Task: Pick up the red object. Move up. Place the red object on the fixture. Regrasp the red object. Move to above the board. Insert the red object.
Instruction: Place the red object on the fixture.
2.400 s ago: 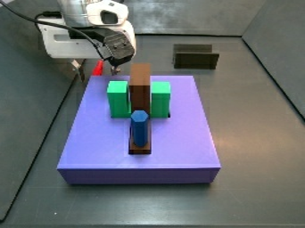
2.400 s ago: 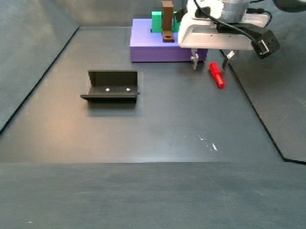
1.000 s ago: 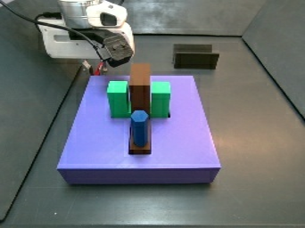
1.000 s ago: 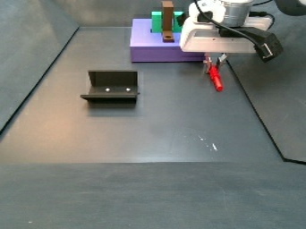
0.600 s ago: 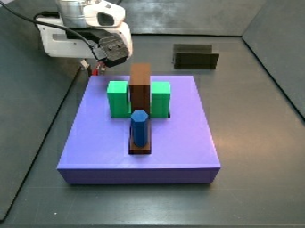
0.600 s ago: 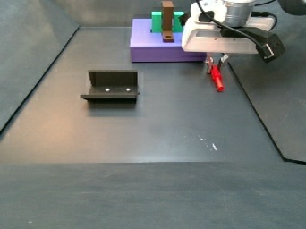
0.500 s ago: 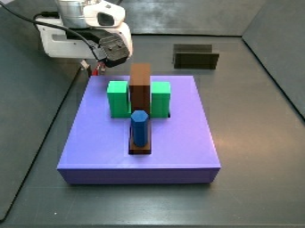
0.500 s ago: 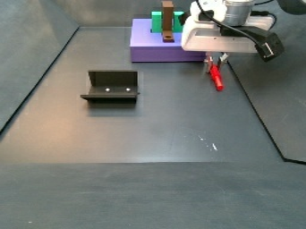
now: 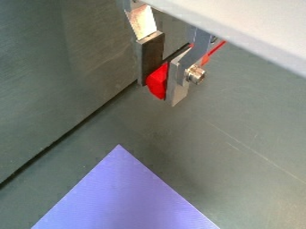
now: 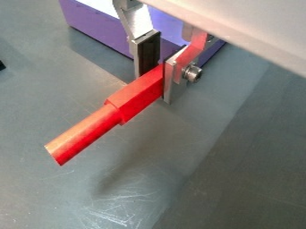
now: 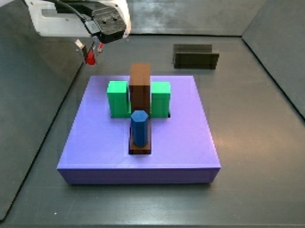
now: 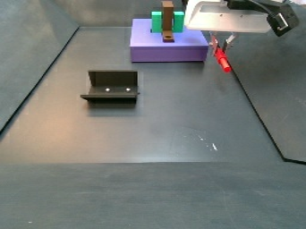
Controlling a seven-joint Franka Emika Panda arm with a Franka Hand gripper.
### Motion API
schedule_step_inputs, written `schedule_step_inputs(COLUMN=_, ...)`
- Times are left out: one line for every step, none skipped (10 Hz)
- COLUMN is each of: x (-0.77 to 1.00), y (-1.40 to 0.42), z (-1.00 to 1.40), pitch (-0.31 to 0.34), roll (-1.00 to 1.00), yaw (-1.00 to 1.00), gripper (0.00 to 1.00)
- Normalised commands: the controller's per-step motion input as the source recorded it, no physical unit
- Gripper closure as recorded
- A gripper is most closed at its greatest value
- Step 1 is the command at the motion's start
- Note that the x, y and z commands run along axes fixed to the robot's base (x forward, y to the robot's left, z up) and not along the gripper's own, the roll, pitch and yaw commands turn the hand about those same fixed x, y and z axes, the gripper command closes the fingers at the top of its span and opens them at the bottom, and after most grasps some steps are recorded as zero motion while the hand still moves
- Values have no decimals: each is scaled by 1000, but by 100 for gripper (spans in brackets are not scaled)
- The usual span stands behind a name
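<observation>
The red object (image 10: 102,121) is a thin bright-red stick. My gripper (image 10: 159,76) is shut on one end of it, and the rest juts out past the fingers (image 10: 146,52). In both side views the red object (image 11: 87,54) (image 12: 223,57) hangs tilted above the grey floor, off the board's edge, under the gripper (image 11: 88,43) (image 12: 217,39). Its end shows between the pads (image 9: 148,64) as a red object (image 9: 157,81) face in a wrist view, where the gripper (image 9: 165,85) is closed tight. The dark fixture (image 11: 195,56) (image 12: 111,86) stands on the floor, apart from the purple-blue board (image 11: 179,142) (image 12: 149,51).
On the board stand two green blocks (image 11: 118,98) (image 11: 160,96), a tall brown block (image 11: 141,84) and a blue hexagonal peg (image 11: 139,127). A board corner (image 9: 120,192) lies below the gripper in a wrist view. Grey walls enclose the floor.
The gripper has risen from the floor beside the board, and the red object has come up with it, clamped in the fingers. Board and fixture have not moved.
</observation>
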Motion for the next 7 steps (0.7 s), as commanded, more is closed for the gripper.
schedule_step_inputs(x=297, y=209, z=0, pitch=29, roll=-580, yaw=-109, gripper=100)
schedule_step_inputs(x=651, y=49, z=211, pitch=229, roll=-934, yaw=-243, gripper=100)
schedule_step_inputs(x=609, y=0, z=229, pitch=97, roll=-1000, yaw=-234, gripper=100)
schedule_step_inputs(x=566, y=0, z=203, pitch=0, roll=-1000, yaw=-229, gripper=100)
schedule_step_inputs(x=557, y=0, z=194, pitch=0, roll=-1000, yaw=-226, gripper=100)
schedule_step_inputs(x=566, y=0, z=180, pitch=6, roll=-1000, yaw=-211, gripper=100)
schedule_step_inputs(x=614, y=0, z=146, pitch=83, roll=-1000, yaw=-177, gripper=100)
